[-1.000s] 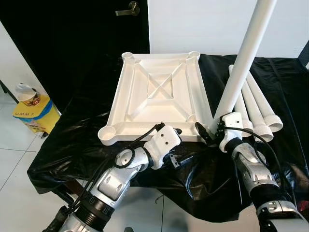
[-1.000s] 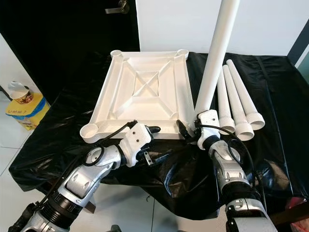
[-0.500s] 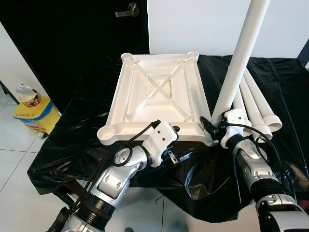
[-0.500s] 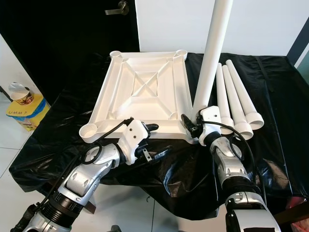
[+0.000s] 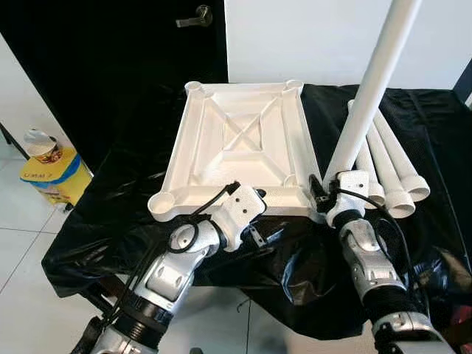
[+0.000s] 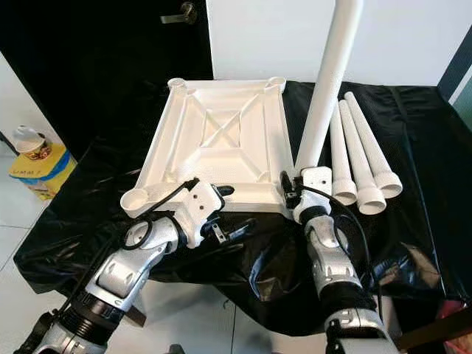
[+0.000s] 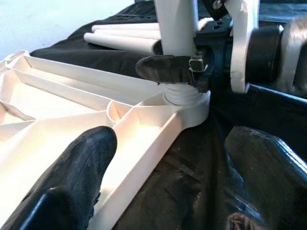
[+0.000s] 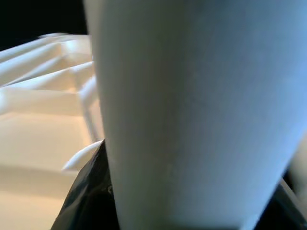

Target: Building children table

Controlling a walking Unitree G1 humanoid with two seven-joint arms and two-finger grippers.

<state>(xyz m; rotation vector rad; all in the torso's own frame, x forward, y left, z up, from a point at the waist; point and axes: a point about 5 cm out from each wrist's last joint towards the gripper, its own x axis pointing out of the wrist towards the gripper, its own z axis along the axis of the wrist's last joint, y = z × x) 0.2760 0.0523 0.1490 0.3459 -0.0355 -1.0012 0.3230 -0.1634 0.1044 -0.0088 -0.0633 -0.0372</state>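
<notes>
— Where is the table?

— The top (image 5: 240, 151) lies upside down on the black sheet (image 5: 118, 221) in front of me, ribs up, a round socket at each corner. Its near edge sits right by my two wrists.

— And the legs?

— One leg (image 5: 366, 92) stands nearly upright, tilted a little to my right, with its foot in the near right socket (image 7: 189, 106). Three spare legs (image 5: 391, 166) lie side by side on the sheet just to the right of the top, wide ends toward me.

— What is your right claw doing?

— My right claw (image 5: 322, 196) is clamped on the leg close above the socket. From my left wrist I see one black finger (image 7: 168, 69) pressed across the leg's base, touching it.

— And the left claw?

— My left claw (image 7: 168, 158) is spread apart and grips nothing. One finger (image 7: 72, 177) hangs over the top's near rim, the other (image 7: 268, 167) over the sheet beside it, with the rim's edge between them. I cannot tell whether the finger touches the rim.

— Anything else around?

— A black door with a lever handle (image 5: 195, 15) stands behind the table, a white wall to its right. On the floor at my left sits a yellow box (image 5: 51, 177) with a cup (image 5: 40, 144) on it.
</notes>
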